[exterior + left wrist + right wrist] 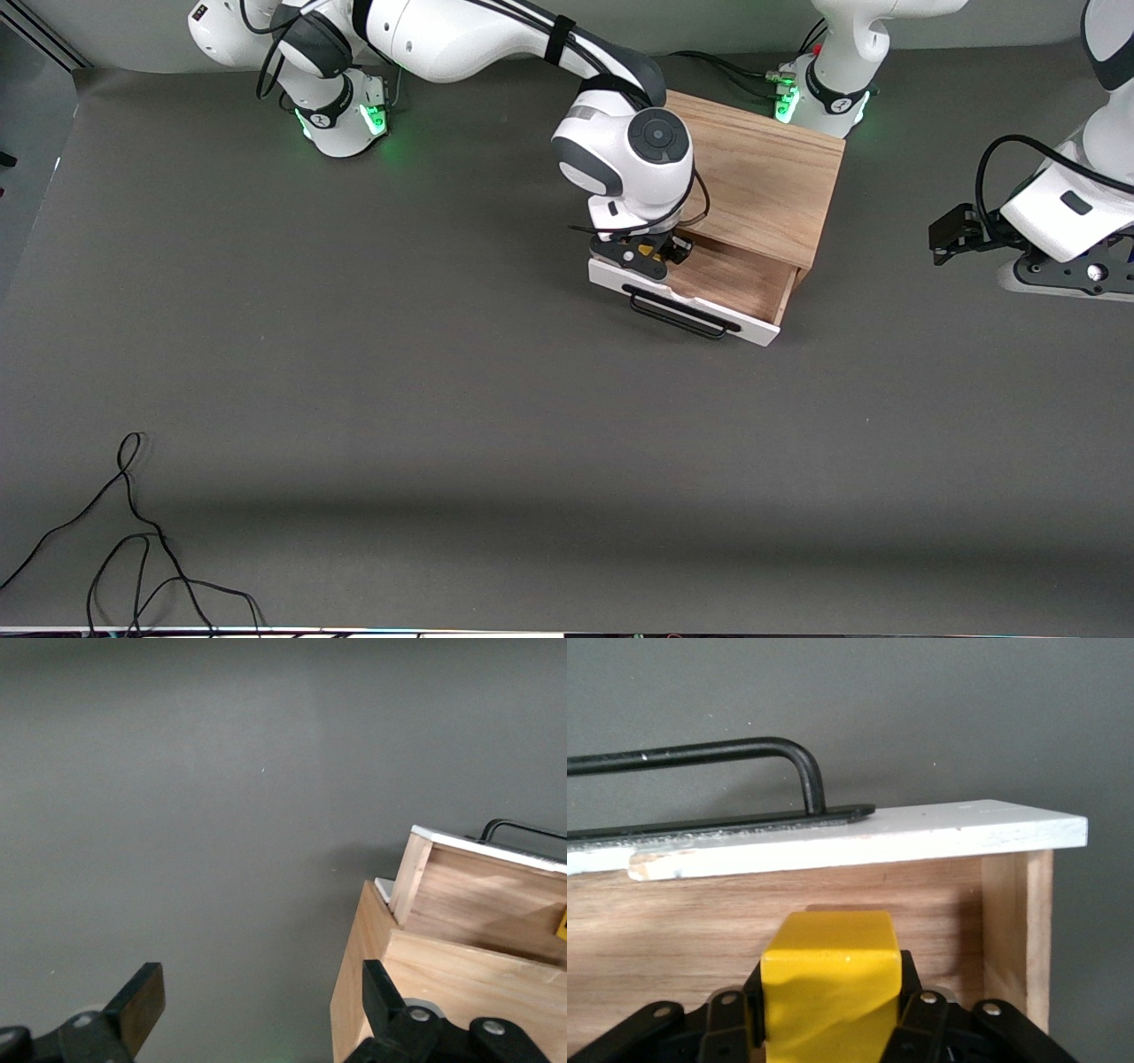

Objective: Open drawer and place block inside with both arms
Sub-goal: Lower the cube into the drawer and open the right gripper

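The drawer [740, 285] stands pulled out of the wooden box [762, 182] toward the front camera, its white front panel [682, 301] and black bar handle [680, 312] leading. The right gripper [651, 254] is down inside the drawer at the end nearer the right arm's side, just by the front panel, with the yellow block [831, 983] between its fingers [921, 1014], which sit close against the block's sides. The left gripper [257, 1010] waits with its fingers spread wide and nothing between them, over the bare bench [354, 399] toward the left arm's end, beside the box.
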